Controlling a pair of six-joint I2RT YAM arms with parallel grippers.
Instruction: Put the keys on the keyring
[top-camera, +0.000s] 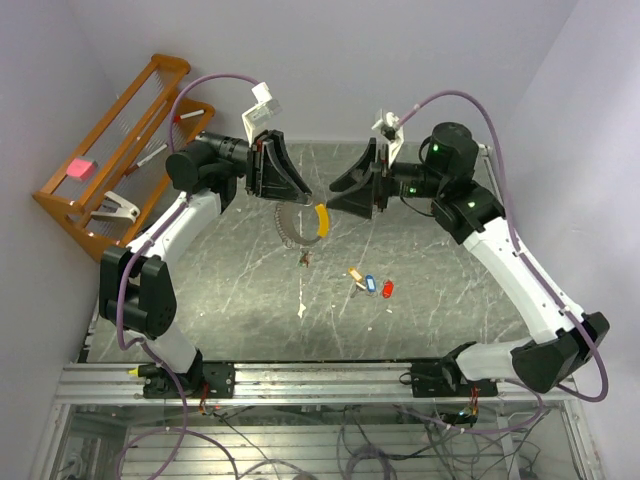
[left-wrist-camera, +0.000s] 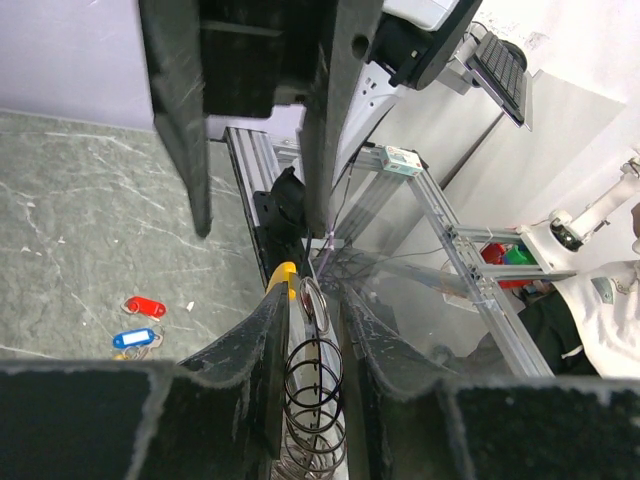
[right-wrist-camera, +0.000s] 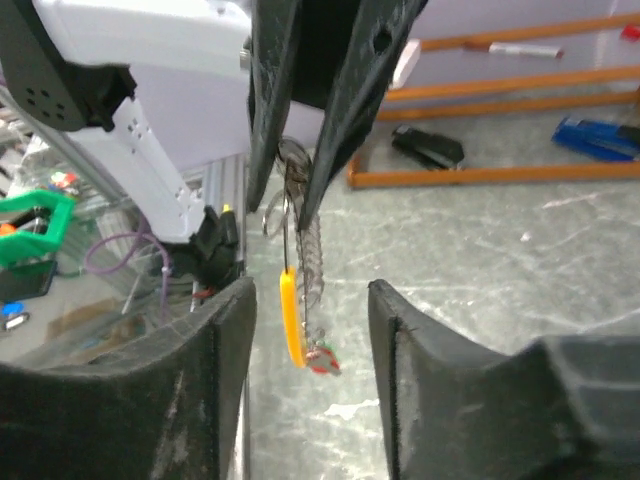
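- Dark marbled table (top-camera: 200, 290) fills the middle of the top view, with pale walls around it and a wooden rack (top-camera: 110, 170) leaning at the upper left, out of the working area.
- Left of centre, the left gripper (top-camera: 298, 195) is pinched narrowly on the keyring (top-camera: 297, 228). It holds the silvery coil up off the surface so that the loop hangs free and can be reached from the other side.
- At the centre, the yellow piece (top-camera: 321, 219) dangles from the ring's right end. A small red-and-green bit (right-wrist-camera: 321, 360) hangs at the coil's lower end, and I cannot tell whether it is a key already threaded.
- Just right of centre, the right gripper (right-wrist-camera: 312, 295) faces the left one. Its fingers are spread moderately wide either side of the yellow piece and seem to touch nothing. It looks poised either to steady the ring or to go for a key.
- Lower right of centre, the orange-yellow key (top-camera: 355, 273), blue key (top-camera: 368, 285) and red key (top-camera: 388, 289) lie loose in a close cluster on the table. They are apart from the ring and not yet threaded.
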